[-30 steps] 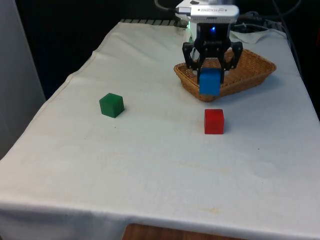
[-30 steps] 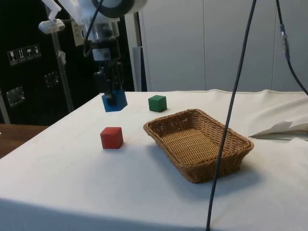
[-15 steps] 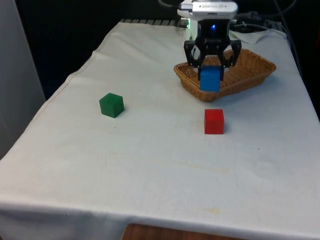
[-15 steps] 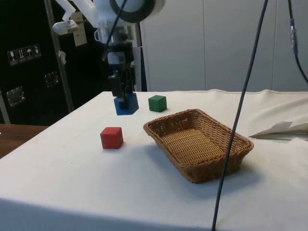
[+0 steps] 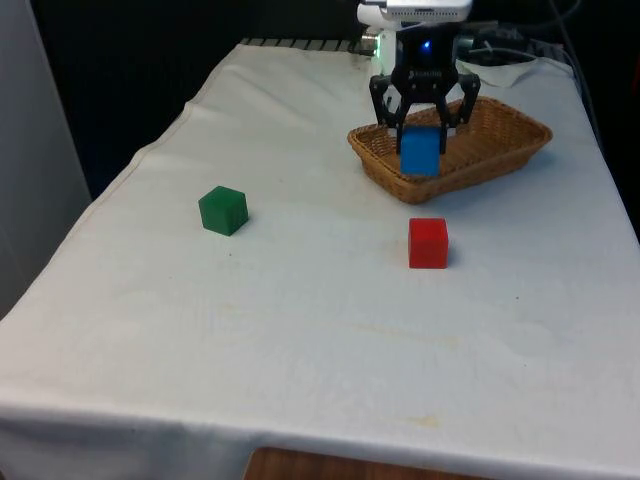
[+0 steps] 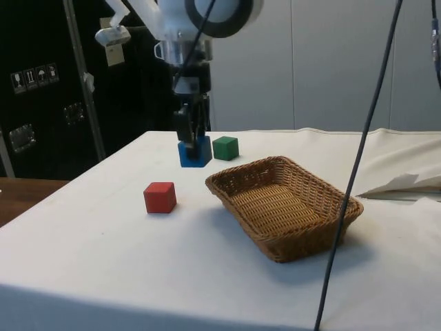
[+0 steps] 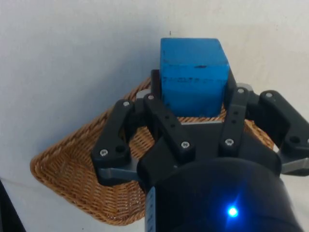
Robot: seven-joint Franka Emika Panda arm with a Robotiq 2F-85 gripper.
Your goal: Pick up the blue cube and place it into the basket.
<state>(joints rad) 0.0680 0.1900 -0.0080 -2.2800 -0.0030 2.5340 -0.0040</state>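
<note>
The blue cube (image 5: 420,152) hangs in the air, held between the fingers of my gripper (image 5: 421,125), which is shut on it. In the side view the blue cube (image 6: 195,152) and gripper (image 6: 191,135) hover above the cloth short of the wicker basket (image 6: 282,204). In the front view the cube overlaps the near rim of the basket (image 5: 505,140). The wrist view shows the blue cube (image 7: 193,75) clamped between the fingers, with the basket (image 7: 82,169) partly below the gripper (image 7: 193,99).
A red cube (image 5: 428,242) sits on the white cloth in front of the basket. A green cube (image 5: 222,210) lies at the front view's left. Cables (image 6: 358,165) hang near the basket in the side view.
The gripper has carried the blue cube away from the front camera and toward the basket, keeping it lifted. The red and green cubes have not moved.
</note>
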